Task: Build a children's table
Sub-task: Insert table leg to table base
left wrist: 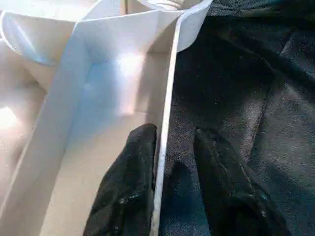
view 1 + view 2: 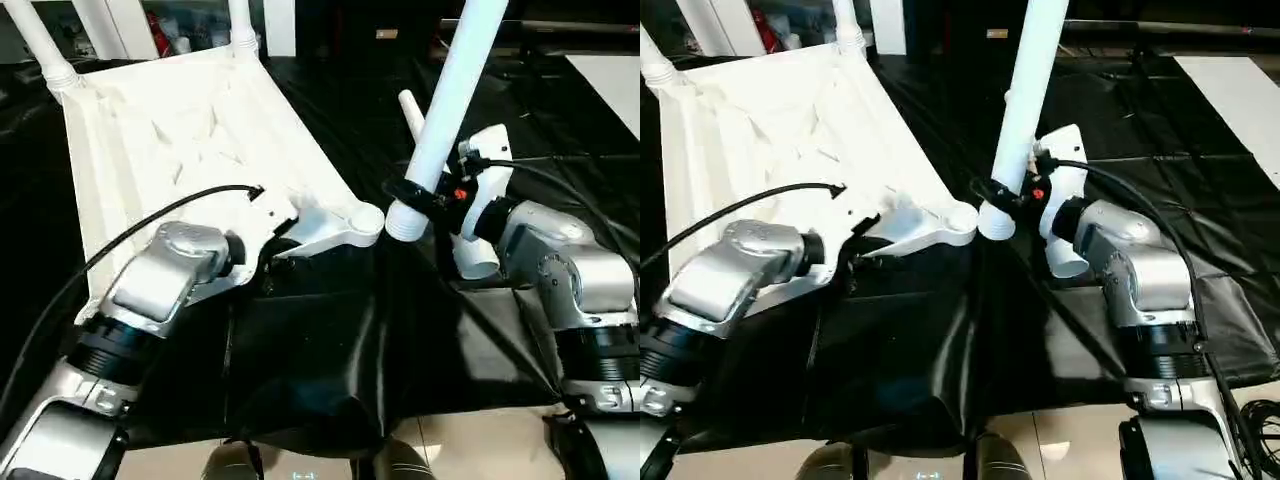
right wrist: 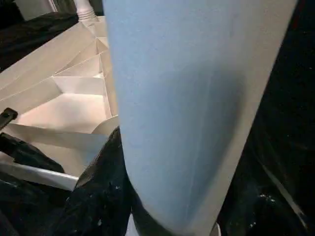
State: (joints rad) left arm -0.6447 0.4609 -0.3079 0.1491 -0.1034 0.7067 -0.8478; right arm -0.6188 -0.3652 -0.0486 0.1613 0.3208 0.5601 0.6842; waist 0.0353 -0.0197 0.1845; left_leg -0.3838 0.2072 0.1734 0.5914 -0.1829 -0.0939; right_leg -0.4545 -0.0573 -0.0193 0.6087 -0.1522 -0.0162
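The ribbed white plastic tabletop [image 2: 180, 130] lay on black sheeting [image 2: 320, 350]; the left end effector [image 1: 174, 162] straddled its thin rim, the right end effector [image 2: 415, 195] pinched a smooth tapered leg [image 2: 450, 100].

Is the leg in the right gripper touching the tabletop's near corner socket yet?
Cannot tell. In the left eye view the leg's lower end sits right beside the corner socket, with no plain gap or contact.

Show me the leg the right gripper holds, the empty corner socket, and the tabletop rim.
leg [image 2: 452, 95], left eye view, mid shaft.
corner socket [image 2: 367, 218], left eye view, round top.
tabletop rim [image 1: 167, 128], left wrist view, thin edge wall.
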